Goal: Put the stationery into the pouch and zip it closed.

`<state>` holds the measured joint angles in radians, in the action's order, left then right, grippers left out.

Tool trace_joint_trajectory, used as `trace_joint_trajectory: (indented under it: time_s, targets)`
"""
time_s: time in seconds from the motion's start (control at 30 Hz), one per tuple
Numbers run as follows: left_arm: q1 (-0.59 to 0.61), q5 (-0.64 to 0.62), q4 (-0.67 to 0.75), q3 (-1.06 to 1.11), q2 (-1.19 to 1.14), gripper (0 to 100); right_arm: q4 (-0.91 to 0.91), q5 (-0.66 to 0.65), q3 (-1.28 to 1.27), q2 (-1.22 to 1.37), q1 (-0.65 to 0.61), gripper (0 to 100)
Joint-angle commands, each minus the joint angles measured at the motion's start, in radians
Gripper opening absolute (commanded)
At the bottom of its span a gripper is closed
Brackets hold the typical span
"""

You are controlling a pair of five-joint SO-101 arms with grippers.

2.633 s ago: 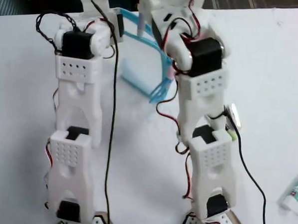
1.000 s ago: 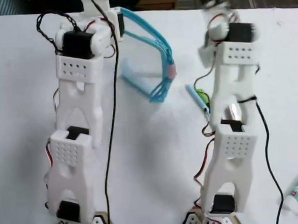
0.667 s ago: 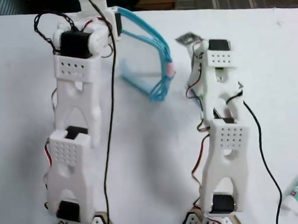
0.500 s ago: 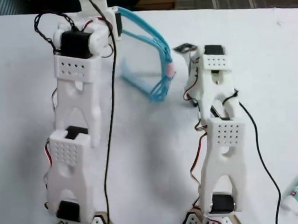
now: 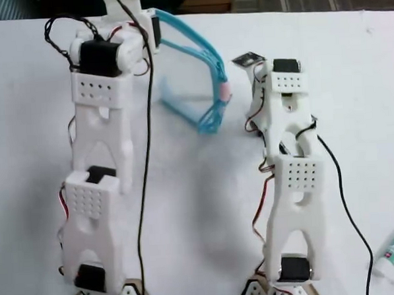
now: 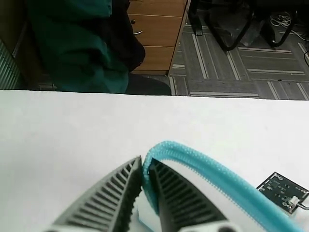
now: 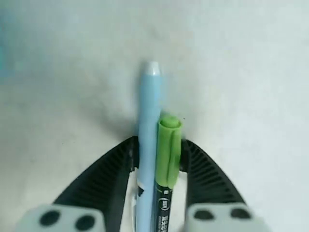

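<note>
Right gripper (image 7: 159, 142): fingers pressed in from both sides on two pens (image 7: 155, 133) that lie on the white table (image 5: 352, 80). At 2.6 s ago this arm was stretched toward the pouch; by 1.0 s ago it had swung away to the right, with the pens lying bare on the table beside it; from 0.7 s ago it has been folded down over them, with barely any shift in the last half second.

Left gripper (image 6: 145, 162): fingers clamped on the blue zipper edge of the pouch (image 6: 203, 164); this arm and the pouch have held their place through all frames. The small white and green tube (image 5: 391, 251) has also stayed put, well apart from both arms, near the table's front right corner.

The pens lie side by side, touching and parallel; their long axes run straight out between the fingers, away from the wrist. The blue pen (image 7: 148, 111) reaches farther out than the green marker (image 7: 168, 150).

Blue pen: pale barrel, white tip; green marker: bright green cap with clip, dark barrel behind it.

Pouch: clear walls, blue zipper border, small pink part on the border; mouth open, far end lifted by the left gripper, near end on the table. A small circuit board (image 6: 282, 191) shows beyond the zipper edge.
</note>
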<state>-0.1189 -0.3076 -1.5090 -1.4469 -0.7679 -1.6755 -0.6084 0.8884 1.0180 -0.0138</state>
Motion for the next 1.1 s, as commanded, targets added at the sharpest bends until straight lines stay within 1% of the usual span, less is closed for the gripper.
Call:
trace_joint_trajectory:
  time_s: [0.0,0.23,0.4,0.6,0.73,0.87,1.03,1.07]
  targets:
    - [0.001,-0.011,0.002,0.002,-0.038,2,0.001,-0.005,0.000,0.008,0.001,1.6]
    - [0.001,-0.011,0.002,0.002,-0.038,2,-0.012,0.002,0.121,0.008,-0.004,1.8]
    - [-0.001,-0.011,0.002,0.003,-0.038,2,-0.093,0.002,0.267,0.008,-0.005,1.8]
    - [0.001,-0.011,0.002,0.003,-0.038,2,-0.094,0.002,0.451,0.007,-0.004,1.8]
    - [-0.001,-0.011,0.002,0.003,-0.038,2,-0.094,0.002,0.526,0.007,-0.005,1.8]
    - [-0.002,-0.011,0.002,0.003,-0.038,2,-0.096,-0.005,0.512,0.016,0.002,1.8]
    - [0.001,-0.011,0.002,0.002,-0.038,2,-0.096,-0.008,0.322,0.008,0.004,2.5]
    - [0.001,-0.011,0.002,0.002,-0.038,2,-0.096,-0.008,0.292,0.007,0.002,4.3]
